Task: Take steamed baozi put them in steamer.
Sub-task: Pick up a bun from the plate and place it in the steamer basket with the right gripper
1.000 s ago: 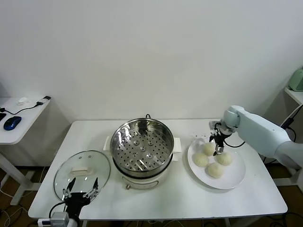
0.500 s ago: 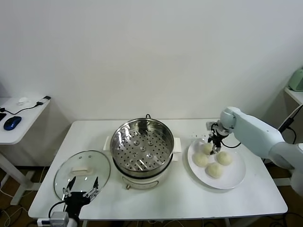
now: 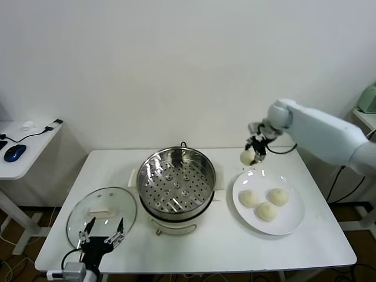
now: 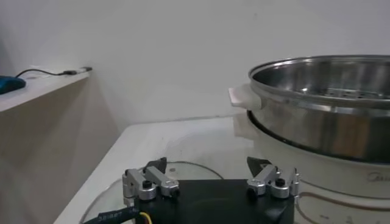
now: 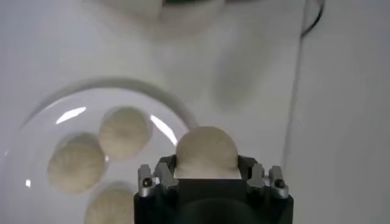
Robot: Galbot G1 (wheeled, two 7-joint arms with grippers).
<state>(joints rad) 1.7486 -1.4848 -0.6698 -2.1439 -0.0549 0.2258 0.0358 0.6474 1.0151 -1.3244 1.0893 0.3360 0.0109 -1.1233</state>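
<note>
Since a second before, the right gripper (image 3: pixel 255 154) had lifted one baozi (image 3: pixel 246 157) off the plate (image 3: pixel 292 221). Left to right: left gripper (image 3: pixel 101 232) idle, spread wide above the glass lid (image 3: pixel 79 212); steamer (image 3: pixel 176 176) empty; right gripper clamped on the bun. Best carried level, released low over the basket.

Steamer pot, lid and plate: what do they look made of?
Steamer: polished metal, likely stainless steel, with mirror-like reflections and a perforated floor; cream base looks plastic. Lid: clear glass, table visible through it, with a white handle. Plate: glossy white, probably ceramic, showing highlights.
</note>
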